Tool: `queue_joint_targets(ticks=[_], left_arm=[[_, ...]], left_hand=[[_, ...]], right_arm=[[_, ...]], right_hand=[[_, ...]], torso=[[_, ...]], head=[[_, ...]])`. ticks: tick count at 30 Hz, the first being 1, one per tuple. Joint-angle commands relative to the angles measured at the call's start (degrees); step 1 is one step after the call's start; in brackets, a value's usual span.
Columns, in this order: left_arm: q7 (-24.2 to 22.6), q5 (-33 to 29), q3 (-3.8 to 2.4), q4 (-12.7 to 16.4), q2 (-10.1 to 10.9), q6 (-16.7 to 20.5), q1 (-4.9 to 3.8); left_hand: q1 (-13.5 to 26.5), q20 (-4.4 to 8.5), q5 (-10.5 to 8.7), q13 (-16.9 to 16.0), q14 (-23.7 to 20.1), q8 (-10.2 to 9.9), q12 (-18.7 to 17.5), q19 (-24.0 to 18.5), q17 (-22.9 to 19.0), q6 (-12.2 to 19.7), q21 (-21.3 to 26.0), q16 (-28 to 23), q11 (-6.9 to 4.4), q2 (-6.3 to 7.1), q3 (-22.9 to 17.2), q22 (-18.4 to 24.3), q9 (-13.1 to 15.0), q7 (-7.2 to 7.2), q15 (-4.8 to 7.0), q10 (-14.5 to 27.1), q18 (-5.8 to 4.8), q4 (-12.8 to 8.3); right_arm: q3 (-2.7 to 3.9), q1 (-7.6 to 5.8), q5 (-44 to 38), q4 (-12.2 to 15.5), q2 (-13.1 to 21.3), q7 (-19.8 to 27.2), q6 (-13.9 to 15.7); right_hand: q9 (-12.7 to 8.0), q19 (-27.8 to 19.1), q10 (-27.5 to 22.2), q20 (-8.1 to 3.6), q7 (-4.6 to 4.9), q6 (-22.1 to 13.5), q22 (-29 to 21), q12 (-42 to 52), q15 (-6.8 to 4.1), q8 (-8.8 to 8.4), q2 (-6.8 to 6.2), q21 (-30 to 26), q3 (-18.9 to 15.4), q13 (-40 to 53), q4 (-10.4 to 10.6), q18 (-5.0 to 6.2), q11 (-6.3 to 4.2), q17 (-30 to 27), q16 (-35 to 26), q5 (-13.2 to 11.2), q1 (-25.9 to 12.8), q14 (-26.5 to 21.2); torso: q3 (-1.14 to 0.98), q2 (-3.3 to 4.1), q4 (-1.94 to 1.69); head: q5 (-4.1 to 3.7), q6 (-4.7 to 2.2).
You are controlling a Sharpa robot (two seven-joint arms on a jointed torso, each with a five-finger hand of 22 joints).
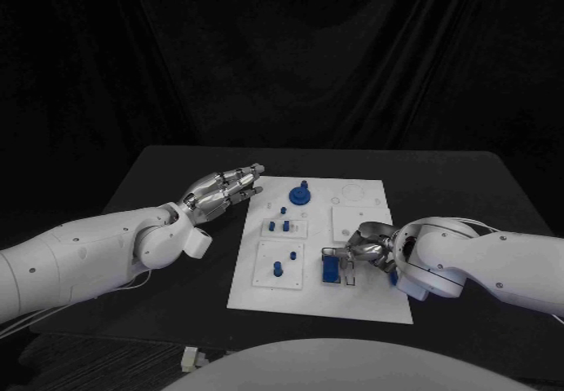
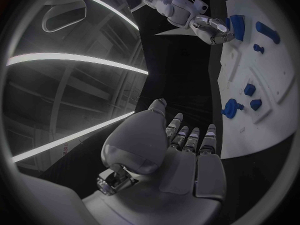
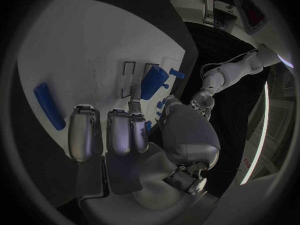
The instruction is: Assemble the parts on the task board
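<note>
The white task board (image 1: 353,305) lies in the middle of the black table. On it a blue round part (image 1: 302,195) sits at the far end, small blue pegs (image 1: 277,224) stand mid-left, and a blue part (image 1: 277,267) lies nearer. A blue block (image 1: 332,269) stands upright by two slots (image 3: 128,75). My right hand (image 1: 370,244) hovers over the board's right side with its fingers nearly closed. One fingertip (image 3: 134,91) lies right beside the block (image 3: 153,81); nothing is held. A blue bar (image 3: 49,105) lies flat on the board beside this hand. My left hand (image 1: 223,194) floats open, fingers straight, off the board's far left corner.
Bare black table (image 1: 176,183) runs along the board's left side under my left arm. My right forearm (image 1: 494,265) crosses the table's right side. Recessed outlines (image 1: 353,195) mark the board's far right corner.
</note>
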State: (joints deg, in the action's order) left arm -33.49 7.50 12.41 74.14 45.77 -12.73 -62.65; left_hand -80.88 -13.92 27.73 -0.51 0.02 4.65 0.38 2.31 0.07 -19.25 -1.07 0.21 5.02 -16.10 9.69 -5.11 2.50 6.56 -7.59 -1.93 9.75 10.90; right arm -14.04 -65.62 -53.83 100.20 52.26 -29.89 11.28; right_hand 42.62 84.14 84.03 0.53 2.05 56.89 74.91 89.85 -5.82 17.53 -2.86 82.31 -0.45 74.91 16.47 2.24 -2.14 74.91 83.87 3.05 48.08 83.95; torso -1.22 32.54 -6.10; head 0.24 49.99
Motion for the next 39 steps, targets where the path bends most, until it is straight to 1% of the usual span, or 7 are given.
queue_joint_targets(ticks=[1, 8, 12, 16, 21, 32, 39], left_arm=[[-0.42, -0.37, -0.06, 0.12, 0.0, -0.79, 0.09], [-0.35, -0.37, -0.06, 0.18, 0.18, -0.72, 0.11], [-0.34, -0.37, -0.06, 0.18, 0.24, -0.71, 0.12], [-0.36, -0.37, -0.06, 0.22, 0.3, -0.75, 0.13], [-0.34, -0.37, -0.06, 0.31, 0.43, -0.8, 0.14], [-0.27, -0.37, -0.06, 0.36, 0.4, -0.85, 0.17], [-0.21, -0.37, -0.06, 0.37, 0.36, -0.91, 0.18]], left_hand=[[0.45, -0.42, -0.19, -0.06, -0.02, 0.23, 0.15, -0.04, -0.07, 0.31, -0.21, -0.21, 0.24, -0.02, -0.11, 0.05, 0.0, 0.25, -0.45, 0.1, 0.53, -0.14], [0.53, -0.43, -0.24, -0.07, -0.02, 0.25, 0.16, -0.01, -0.07, 0.26, -0.22, -0.21, 0.27, -0.02, -0.13, 0.0, 0.01, 0.27, -0.46, 0.07, 0.52, -0.13], [0.54, -0.43, -0.24, -0.07, -0.02, 0.26, 0.16, 0.0, -0.07, 0.22, -0.23, -0.21, 0.28, -0.02, -0.13, -0.01, 0.02, 0.28, -0.46, 0.05, 0.52, -0.13], [0.54, -0.43, -0.24, -0.07, -0.02, 0.26, 0.16, 0.0, -0.07, 0.22, -0.23, -0.21, 0.28, -0.02, -0.13, -0.01, 0.02, 0.28, -0.46, 0.05, 0.52, -0.13], [0.54, -0.43, -0.24, -0.07, -0.02, 0.26, 0.16, 0.0, -0.07, 0.22, -0.23, -0.21, 0.28, -0.02, -0.13, -0.01, 0.02, 0.28, -0.46, 0.05, 0.52, -0.13], [0.59, -0.46, -0.21, -0.08, -0.02, 0.29, 0.17, 0.01, -0.07, 0.17, -0.24, -0.21, 0.32, -0.02, -0.17, -0.02, 0.03, 0.31, -0.49, 0.03, 0.53, -0.15], [0.6, -0.46, -0.19, -0.08, -0.02, 0.3, 0.18, 0.02, -0.07, 0.15, -0.24, -0.21, 0.33, -0.02, -0.19, -0.02, 0.03, 0.32, -0.49, 0.02, 0.53, -0.17]], right_arm=[[0.03, 0.15, -0.3, 0.66, 0.73, 2.91, 3.64], [0.09, 0.08, -1.87, 3.99, 3.68, 8.85, 7.1], [0.11, 0.03, -6.35, 6.18, 5.43, 12.13, 9.06], [0.09, 0.04, -8.59, 7.0, 6.05, 12.66, 7.71], [0.0, 0.17, -10.65, 7.05, 6.05, 11.92, 4.74], [-0.06, 1.19, -13.98, 6.52, 4.99, 10.12, 1.28], [-0.07, 1.93, -15.77, 5.64, 4.44, 9.47, 0.24]], right_hand=[[0.41, 2.41, 5.97, 0.37, 0.07, 0.25, 12.47, 0.15, 0.28, 0.67, 1.17, -0.25, -0.6, 15.09, -0.18, -0.26, 0.05, 0.7, 0.22, 0.17, 0.97, 3.65], [4.29, 2.62, 5.97, 0.14, -0.23, -1.76, 12.62, 0.15, 0.05, 4.76, 2.05, 0.2, -2.74, 15.09, -1.56, -0.37, -0.19, 1.49, 0.67, 2.33, 7.28, 3.79], [9.48, 3.14, 5.97, 0.09, -0.44, -4.29, 13.02, 0.15, -0.05, 9.62, 2.66, 1.43, -4.35, 15.09, -2.85, -0.66, -0.37, 3.4, 1.61, 3.38, 11.7, 4.11], [14.74, 3.18, 5.97, -0.11, -0.8, -6.43, 13.06, 0.15, -0.26, 13.92, 3.08, 1.61, -6.02, 15.09, -3.13, -0.69, -0.62, 3.49, 1.71, 3.57, 13.55, 4.07], [19.07, 3.06, 5.97, -0.25, -1.04, -7.97, 12.98, 0.15, -0.42, 17.12, 3.43, 1.4, -7.19, 15.09, -3.37, -0.63, -0.83, 3.19, 1.58, 3.61, 14.68, 3.99], [22.28, 2.88, 5.97, -0.44, -1.34, -8.76, 12.86, 0.15, -0.63, 19.29, 3.39, 1.03, -7.72, 15.09, -4.7, -0.54, -1.07, 2.67, 1.34, 3.32, 16.94, 3.88], [24.72, 2.87, 5.97, -0.65, -1.63, -8.78, 12.84, 0.15, -0.85, 20.89, 3.93, 0.98, -6.75, 15.09, -6.87, -0.53, -1.33, 2.4, 1.21, 6.08, 20.08, 3.84]], torso=[[0.0, -0.02, 0.02], [0.03, -0.05, -0.03], [0.08, -0.06, 0.02], [0.03, 0.05, 0.1], [-0.03, 0.12, 0.01], [0.01, 0.11, -0.1], [0.05, 0.05, -0.06]], head=[[0.0, 0.01], [0.19, 0.01], [0.17, 0.01], [0.19, 0.01], [0.15, 0.01], [0.06, 0.01], [0.28, 0.01]])
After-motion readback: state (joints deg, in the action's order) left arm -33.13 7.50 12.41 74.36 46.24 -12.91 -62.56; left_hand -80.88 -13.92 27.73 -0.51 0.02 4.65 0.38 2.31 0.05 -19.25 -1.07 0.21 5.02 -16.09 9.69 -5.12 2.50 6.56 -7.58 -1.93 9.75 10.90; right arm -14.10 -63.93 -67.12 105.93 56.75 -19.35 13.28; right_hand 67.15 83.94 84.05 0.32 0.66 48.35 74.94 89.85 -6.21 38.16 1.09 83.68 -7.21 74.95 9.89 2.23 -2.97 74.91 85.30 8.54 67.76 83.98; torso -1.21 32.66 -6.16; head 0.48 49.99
